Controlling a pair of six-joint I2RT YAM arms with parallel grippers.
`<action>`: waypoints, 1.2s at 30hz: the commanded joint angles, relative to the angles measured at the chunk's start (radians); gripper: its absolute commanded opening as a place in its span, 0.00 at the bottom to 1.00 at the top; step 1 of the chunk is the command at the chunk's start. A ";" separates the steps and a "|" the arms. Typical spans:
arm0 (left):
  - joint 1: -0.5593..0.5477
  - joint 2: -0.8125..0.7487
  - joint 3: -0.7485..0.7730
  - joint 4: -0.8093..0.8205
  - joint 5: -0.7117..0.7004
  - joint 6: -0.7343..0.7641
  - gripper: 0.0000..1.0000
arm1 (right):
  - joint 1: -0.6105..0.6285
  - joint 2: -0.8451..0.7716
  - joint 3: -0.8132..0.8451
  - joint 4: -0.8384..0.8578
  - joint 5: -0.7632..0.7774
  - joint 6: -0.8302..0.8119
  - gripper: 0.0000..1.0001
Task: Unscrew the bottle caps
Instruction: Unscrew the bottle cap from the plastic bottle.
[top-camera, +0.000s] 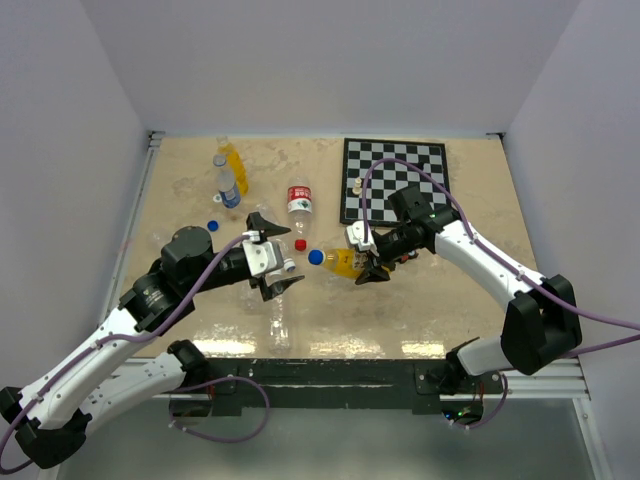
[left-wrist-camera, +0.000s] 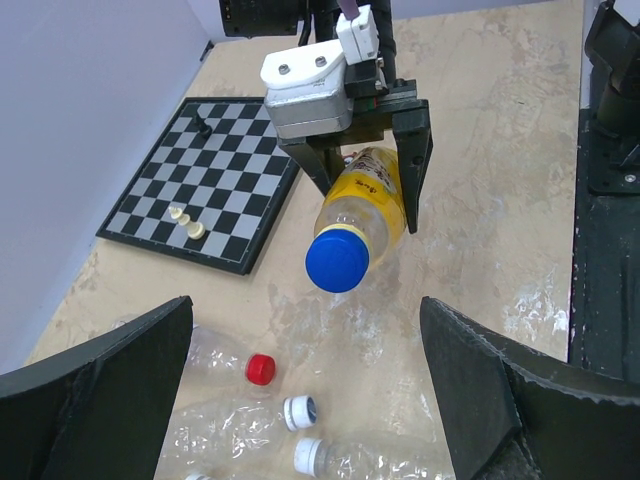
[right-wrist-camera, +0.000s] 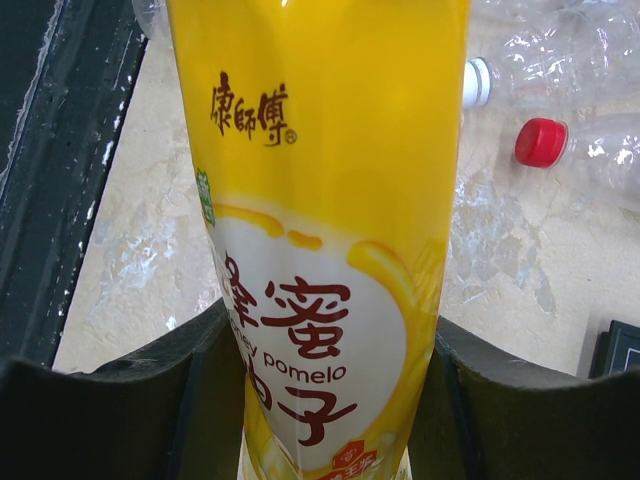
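Note:
An orange-yellow bottle (top-camera: 345, 263) hangs above the table's middle with my right gripper (top-camera: 368, 262) shut on its body. It lies almost level, its blue cap (top-camera: 316, 257) pointing left. In the right wrist view the labelled bottle (right-wrist-camera: 330, 250) fills the gap between the fingers (right-wrist-camera: 160, 400). My left gripper (top-camera: 293, 255) is open wide just left of the cap and apart from it. In the left wrist view the blue cap (left-wrist-camera: 338, 263) faces the camera above the open gripper (left-wrist-camera: 305, 305). A second orange-yellow bottle (top-camera: 232, 158) and a clear labelled bottle (top-camera: 228, 185) stand at the back left.
A chessboard (top-camera: 395, 180) with white pieces (top-camera: 358, 186) lies at the back right. A red-capped bottle (top-camera: 299, 205) lies mid-table, and a loose blue cap (top-camera: 213, 225) sits to its left. Clear crumpled bottles (top-camera: 280, 320) lie under the left gripper, with a red cap (left-wrist-camera: 260, 369) and a white neck (left-wrist-camera: 299, 412).

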 joint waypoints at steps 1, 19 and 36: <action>0.003 -0.004 -0.008 0.030 0.025 0.017 1.00 | -0.003 -0.003 0.041 0.009 -0.044 -0.018 0.00; 0.003 -0.007 -0.011 0.025 0.039 0.030 1.00 | -0.002 -0.003 0.041 0.006 -0.044 -0.021 0.00; 0.003 0.021 -0.008 0.062 0.071 0.034 1.00 | -0.003 -0.002 0.041 0.003 -0.044 -0.024 0.00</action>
